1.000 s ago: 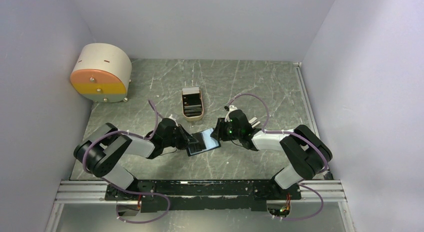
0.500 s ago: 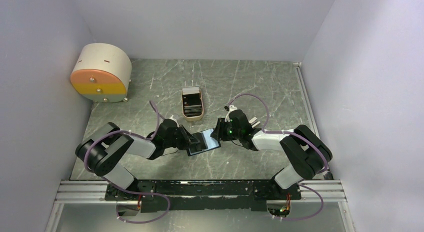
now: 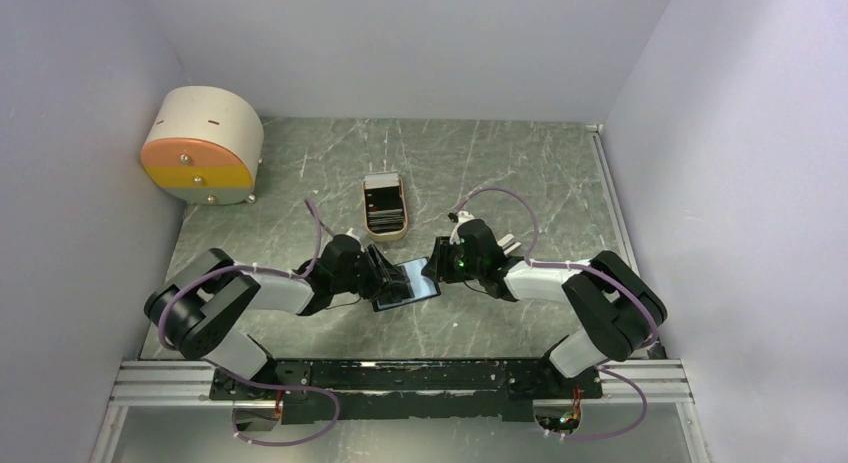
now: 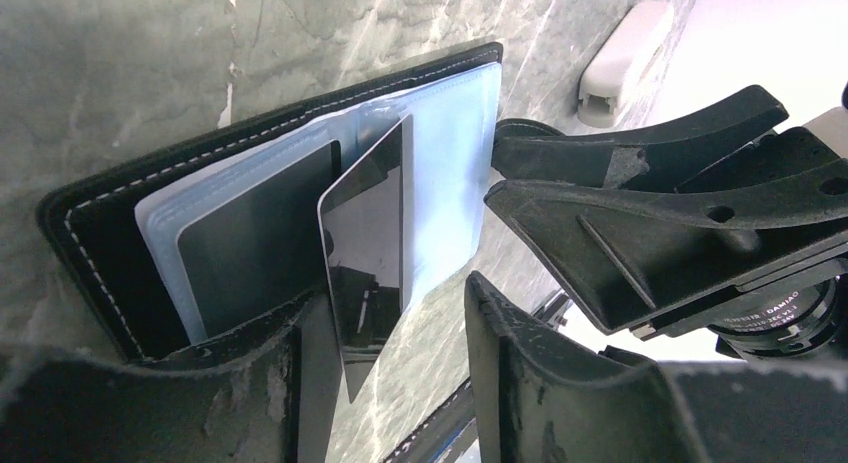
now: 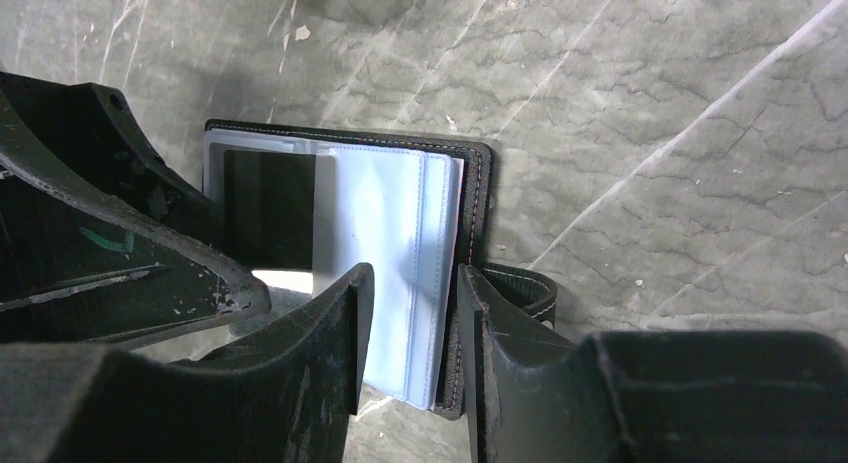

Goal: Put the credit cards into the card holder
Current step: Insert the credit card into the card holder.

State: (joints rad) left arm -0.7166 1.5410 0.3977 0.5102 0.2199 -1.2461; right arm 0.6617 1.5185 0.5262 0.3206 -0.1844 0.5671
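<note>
The black card holder point(image 3: 410, 283) lies open between both arms, its blue-grey pockets facing up. In the left wrist view it point(image 4: 90, 233) has one dark card point(image 4: 255, 223) in a pocket. A second glossy dark card point(image 4: 365, 253) stands on edge, its far end in the pockets. My left gripper point(image 3: 378, 271) is open around that card point(image 4: 390, 303), which leans by the left finger. My right gripper point(image 3: 435, 263) is part open at the holder's right edge point(image 5: 412, 273), pockets and cover between its fingers. More credit cards point(image 3: 385, 211) lie in the beige tray.
The beige oblong tray point(image 3: 385, 235) sits just behind the card holder. A big beige-and-orange round box point(image 3: 202, 146) stands at the back left by the wall. Walls close in the marble table on three sides.
My left gripper has edged right toward the card holder with the card. The right gripper and the holder have stayed put.
</note>
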